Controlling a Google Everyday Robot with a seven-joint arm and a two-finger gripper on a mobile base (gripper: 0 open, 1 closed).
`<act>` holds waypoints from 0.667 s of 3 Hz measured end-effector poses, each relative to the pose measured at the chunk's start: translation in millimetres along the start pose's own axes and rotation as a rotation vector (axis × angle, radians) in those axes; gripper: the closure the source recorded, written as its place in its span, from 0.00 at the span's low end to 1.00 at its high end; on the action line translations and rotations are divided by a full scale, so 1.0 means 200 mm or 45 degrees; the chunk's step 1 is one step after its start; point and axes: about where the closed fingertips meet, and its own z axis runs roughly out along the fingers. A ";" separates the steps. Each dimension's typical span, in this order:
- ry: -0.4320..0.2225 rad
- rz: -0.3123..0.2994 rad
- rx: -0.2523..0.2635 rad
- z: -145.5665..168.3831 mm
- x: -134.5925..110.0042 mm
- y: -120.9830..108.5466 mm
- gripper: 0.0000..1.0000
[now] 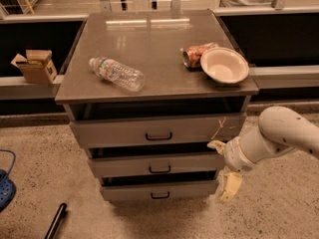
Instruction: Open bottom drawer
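Note:
The grey cabinet has three drawer fronts. The bottom drawer is the narrowest, with a small black pull handle, and sits almost closed. Above it are the middle drawer and the wide top drawer with a white scratch at its right end. My gripper hangs at the cabinet's right front corner, level with the middle and bottom drawers. It is open and empty, with one finger up and one finger down. It is to the right of the bottom handle and does not touch it.
On the cabinet top lie a plastic bottle, a crushed can and a white bowl near the right edge. A cardboard box sits on the ledge at left. A black stick and a blue object lie on the floor.

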 end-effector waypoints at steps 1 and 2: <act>-0.200 0.016 0.006 0.28 0.10 0.00 0.00; -0.359 0.042 0.065 0.65 0.22 0.06 0.00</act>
